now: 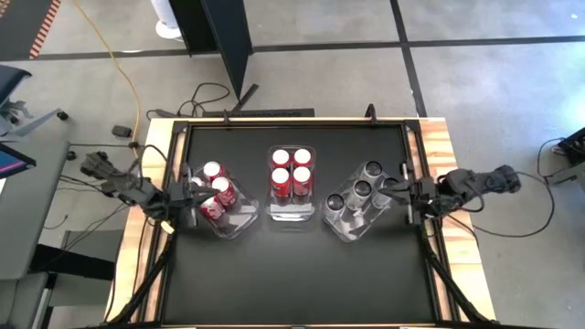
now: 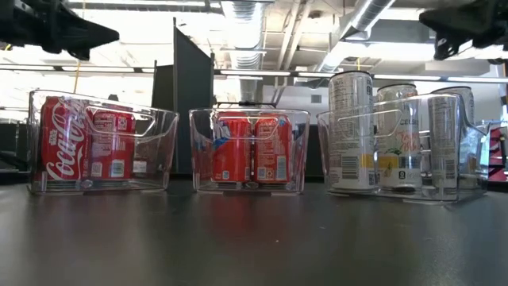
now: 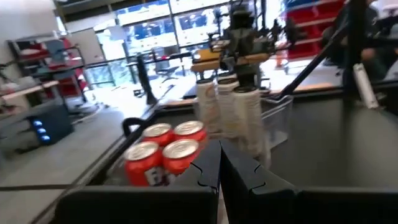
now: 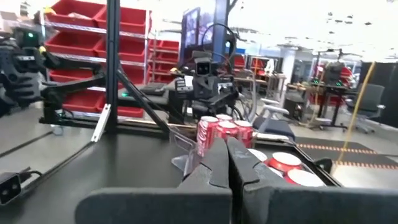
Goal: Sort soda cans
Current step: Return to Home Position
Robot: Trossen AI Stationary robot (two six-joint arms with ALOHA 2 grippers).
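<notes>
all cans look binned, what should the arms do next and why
Probably just draw both arms back to rest. Every can in view sits in a bin: red cans in the left bin and centre bin, silver cans in the right bin, none loose on the table. The left gripper and right gripper are shut and empty beside the outer bins.

Overhead lights (image 2: pixel 143 16) blaze white; windows (image 3: pixel 186 25) glare beyond the left gripper (image 3: pixel 219 148); the table (image 2: pixel 254 246) lies dark.

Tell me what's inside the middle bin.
The middle bin holds four upright red cans, two by two. In the low view only the front pair shows; the rear pair is covered.
</notes>
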